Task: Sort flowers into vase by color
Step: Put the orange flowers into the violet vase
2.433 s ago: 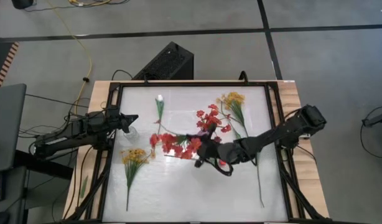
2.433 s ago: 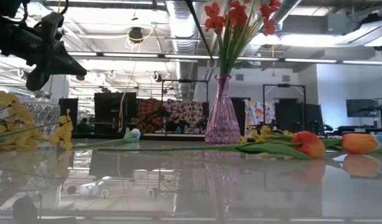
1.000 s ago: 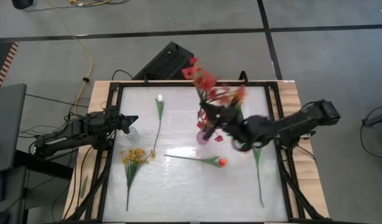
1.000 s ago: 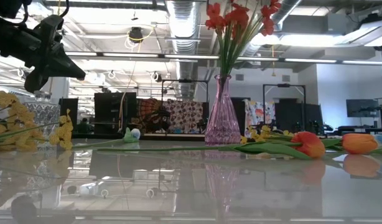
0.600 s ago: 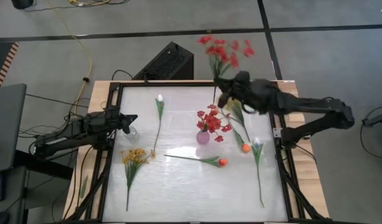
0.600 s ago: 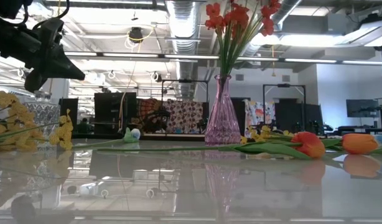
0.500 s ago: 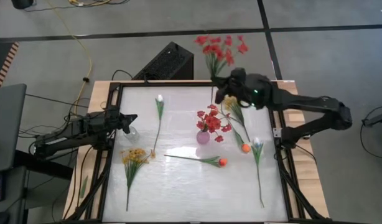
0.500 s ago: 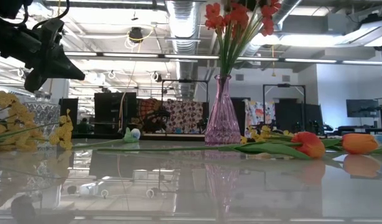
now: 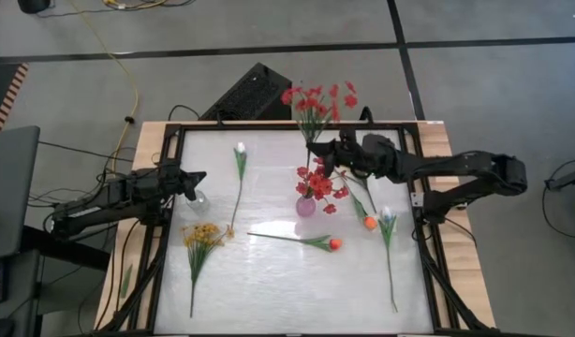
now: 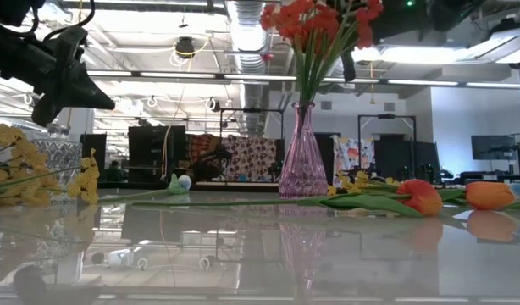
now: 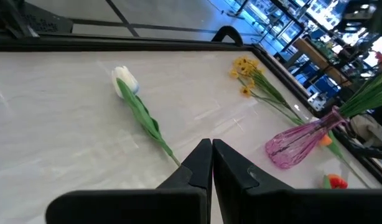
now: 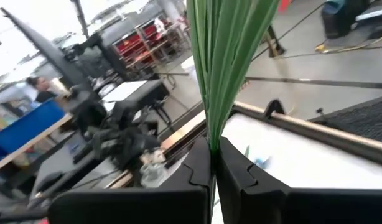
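Note:
A pink glass vase (image 9: 306, 206) stands mid-table with red blossom sprays (image 9: 317, 178) in it. My right gripper (image 9: 314, 150) hovers just past it toward the far edge, shut on another red spray (image 9: 316, 98). On the table lie a white tulip (image 9: 240, 150), a yellow spray (image 9: 203, 234), an orange tulip (image 9: 334, 244), and at the right an orange tulip (image 9: 370, 223), a white tulip (image 9: 389, 215) and a yellow spray (image 9: 351, 161). My left gripper (image 9: 201, 177) waits shut at the left edge, above a clear glass vase (image 9: 199, 198). My right gripper pinches the red spray's bunched green stems (image 12: 211, 138) between its two fingers. The fingers lie level and across the stems. The spray is lifted clear of the table, its blossoms (image 10: 315, 17) uppermost, close to the sprays standing in the pink vase.
A black frame (image 9: 171, 234) rims the white table top. The near half of the table (image 9: 287, 290) holds an orange tulip and stem ends. A dark box (image 9: 255, 94) sits on the floor beyond the far edge.
My right gripper has swung the red spray from over the pink vase out past the table's far edge, then back toward the vase and down, rolling its wrist. The spray has stayed in the shut fingers; its blossoms now crowd the top of the low view.

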Robot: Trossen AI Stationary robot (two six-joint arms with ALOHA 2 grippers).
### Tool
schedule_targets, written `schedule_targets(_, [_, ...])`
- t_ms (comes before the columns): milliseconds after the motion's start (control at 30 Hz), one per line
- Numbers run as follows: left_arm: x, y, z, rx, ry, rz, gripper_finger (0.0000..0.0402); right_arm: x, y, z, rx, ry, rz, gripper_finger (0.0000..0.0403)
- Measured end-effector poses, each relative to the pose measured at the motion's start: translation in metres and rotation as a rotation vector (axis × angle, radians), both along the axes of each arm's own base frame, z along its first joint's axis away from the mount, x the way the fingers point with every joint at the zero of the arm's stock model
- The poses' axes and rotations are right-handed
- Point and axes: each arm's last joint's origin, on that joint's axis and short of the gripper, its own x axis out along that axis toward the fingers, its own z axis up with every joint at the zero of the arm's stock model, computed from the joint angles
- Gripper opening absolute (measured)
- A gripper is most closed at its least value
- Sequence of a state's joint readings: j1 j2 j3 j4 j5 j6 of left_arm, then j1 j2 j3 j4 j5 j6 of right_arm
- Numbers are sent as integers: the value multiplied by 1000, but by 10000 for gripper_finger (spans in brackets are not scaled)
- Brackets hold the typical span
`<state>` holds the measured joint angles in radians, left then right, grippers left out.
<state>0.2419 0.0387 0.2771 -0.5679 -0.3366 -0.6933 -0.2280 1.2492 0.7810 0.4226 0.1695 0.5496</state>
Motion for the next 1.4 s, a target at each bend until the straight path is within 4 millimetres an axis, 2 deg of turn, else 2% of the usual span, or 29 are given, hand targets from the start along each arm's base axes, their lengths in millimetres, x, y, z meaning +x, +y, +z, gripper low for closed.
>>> schedule_targets(267, [-1, 1, 0, 11, 8, 38, 0, 1, 7, -2, -25, 24, 36, 30])
schedule_targets(433, [-1, 2, 0, 21, 11, 67, 0, 9, 12, -12, -25, 64, 31, 30])
schedule_targets(600, [-2, 2, 0, 28, 17, 75, 0, 13, 23, -15, -99, 106, 34, 30])
schedule_targets(1233, [-2, 3, -1, 47, 29, 105, 0, 13, 39, -20, -260, 225, 9, 30])
schedule_targets(1400, [-2, 3, -1, 49, 30, 109, 0, 10, 46, -30, -285, 227, 10, 30])
